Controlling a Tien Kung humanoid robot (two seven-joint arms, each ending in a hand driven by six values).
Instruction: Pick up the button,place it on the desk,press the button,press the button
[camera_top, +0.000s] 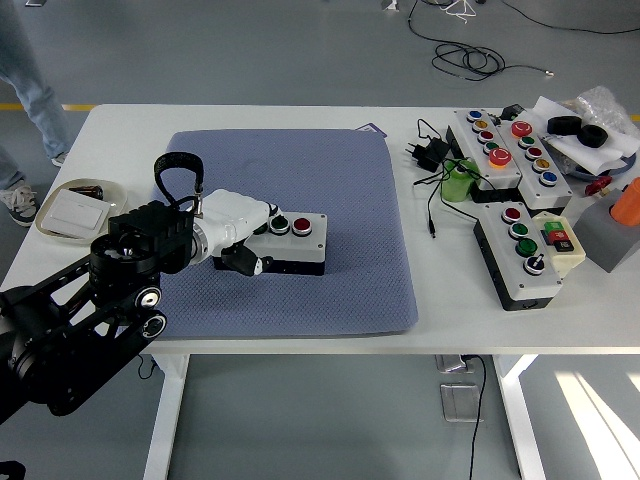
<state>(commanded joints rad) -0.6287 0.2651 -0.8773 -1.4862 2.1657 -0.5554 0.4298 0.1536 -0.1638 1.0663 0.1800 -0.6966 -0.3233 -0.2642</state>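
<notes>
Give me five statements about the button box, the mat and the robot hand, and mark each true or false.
1. The button box sits on the blue mat. True.
2. The left robot hand covers the box's left end. True.
3. The box's red button is hidden by the hand. False: it shows, uncovered, at the right end.
4. A right robot hand reaches over the mat. False: none is in view.
5. A green battery lies on the mat. False: it lies on the bare table.
</notes>
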